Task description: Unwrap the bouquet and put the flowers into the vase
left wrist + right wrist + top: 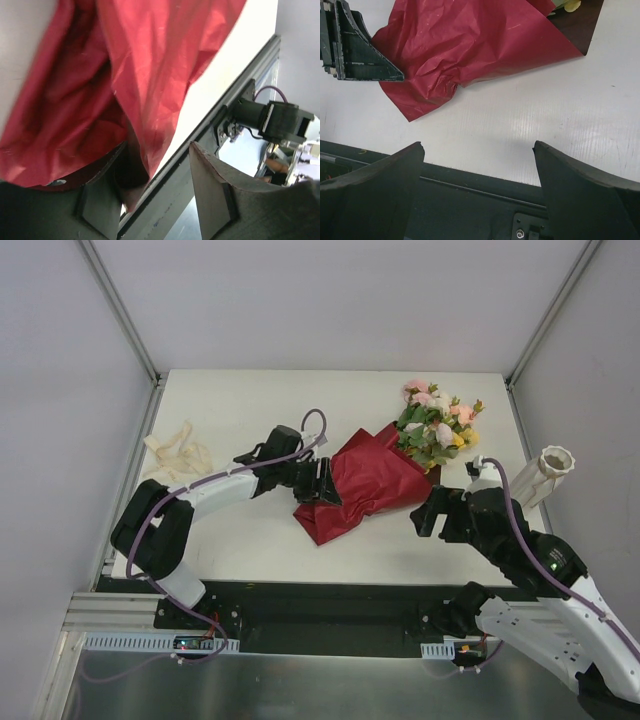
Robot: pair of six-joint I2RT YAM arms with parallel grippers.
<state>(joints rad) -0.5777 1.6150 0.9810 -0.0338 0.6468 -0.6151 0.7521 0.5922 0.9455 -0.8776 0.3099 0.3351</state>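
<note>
The bouquet [365, 480] seemingly drapes between half-spread left jaws; right jaws gape nearby.

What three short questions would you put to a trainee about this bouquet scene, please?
1. True or false: the cream ribbon is tied round the maroon paper.
2. Which one has the paper between its fingers? A: left pincer. B: right pincer.
3. Short answer: are any of the flowers in the white ribbed vase?

Key: 1 false, it lies loose at the table's left edge. 2 A. 3 no, they lie in the paper.
</note>
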